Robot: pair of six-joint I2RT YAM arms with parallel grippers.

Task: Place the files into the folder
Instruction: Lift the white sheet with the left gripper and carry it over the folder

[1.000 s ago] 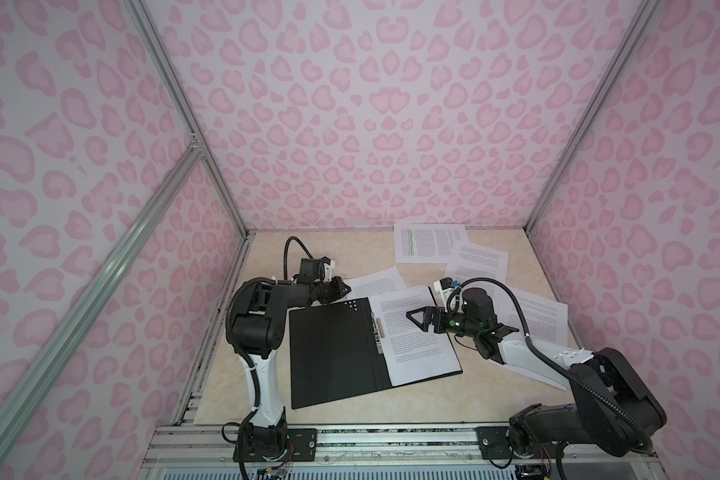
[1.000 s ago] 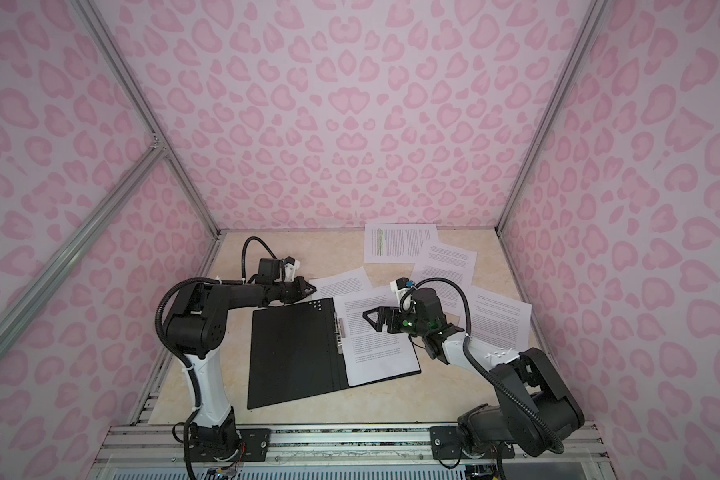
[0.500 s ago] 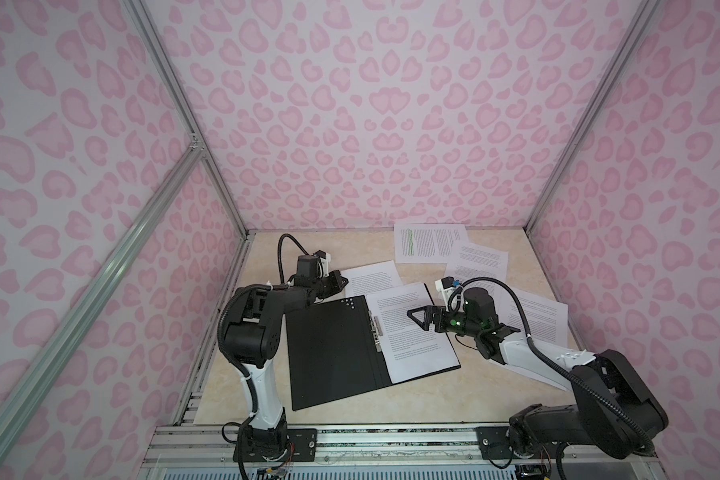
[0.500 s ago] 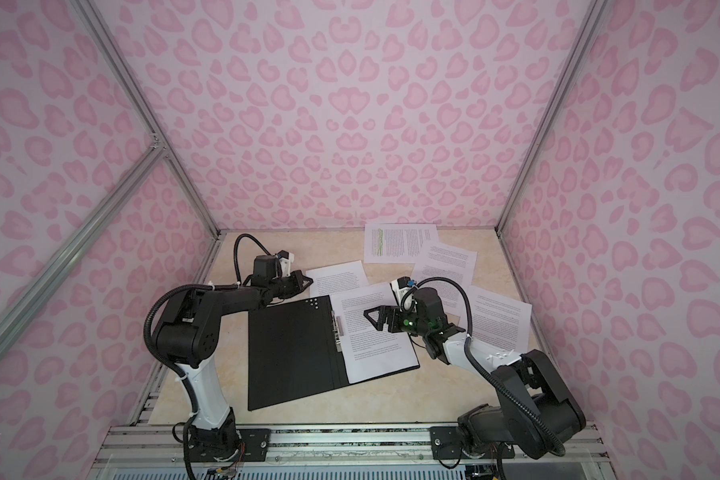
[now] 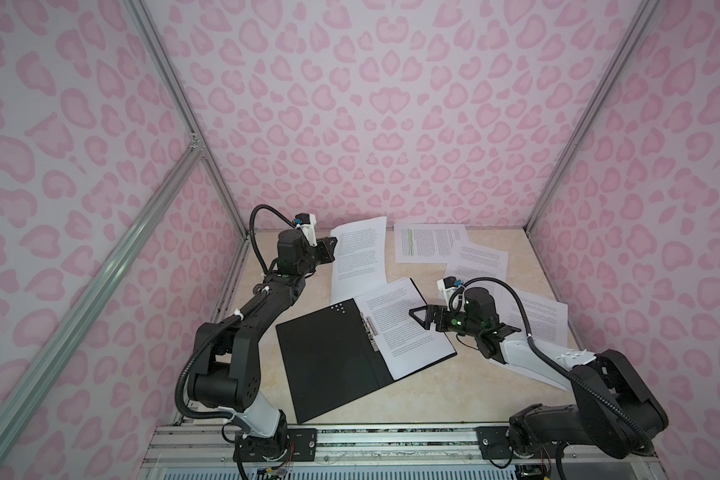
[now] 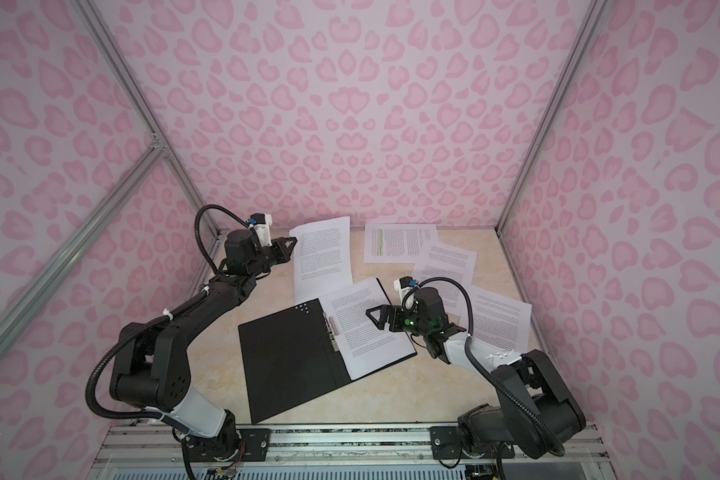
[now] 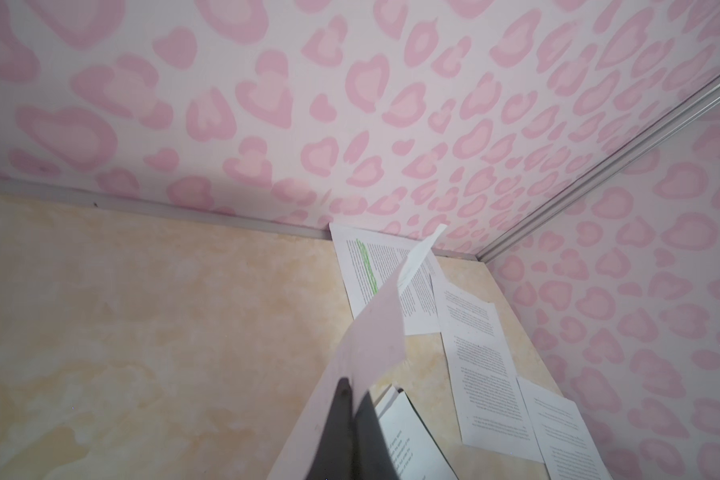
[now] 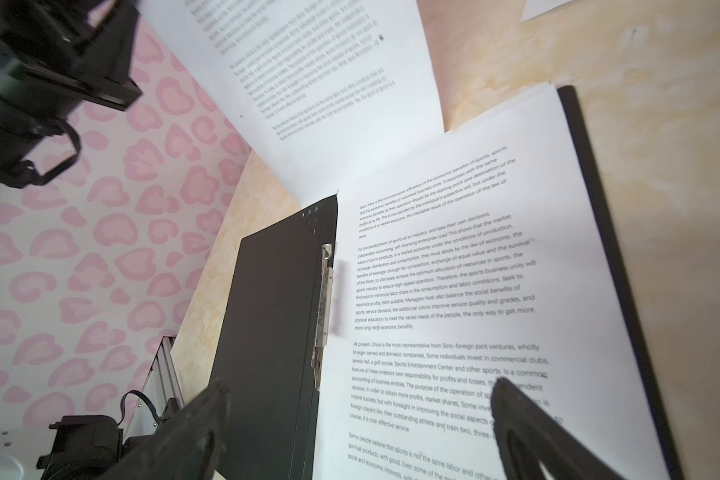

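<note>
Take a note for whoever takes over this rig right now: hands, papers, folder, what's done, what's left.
Left hand: shut on the edge of a printed sheet, raised at the back left.
Right hand: open, above the filed sheets.
Folder: open, black inside up, mid-table.
Done: filed sheets lie on its right half.
Left: file the printed sheet, the green-highlighted sheet, the neighbouring sheet and the sheets by the right arm.

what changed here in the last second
The left claw rose and drew back toward the rear wall, shut on the edge of one sheet. That sheet lay flat behind the folder before; now it hangs lifted, its lower end still at the folder's far edge. Unchanged: the right claw open over the filed page, the folder, the other loose sheets.
</note>
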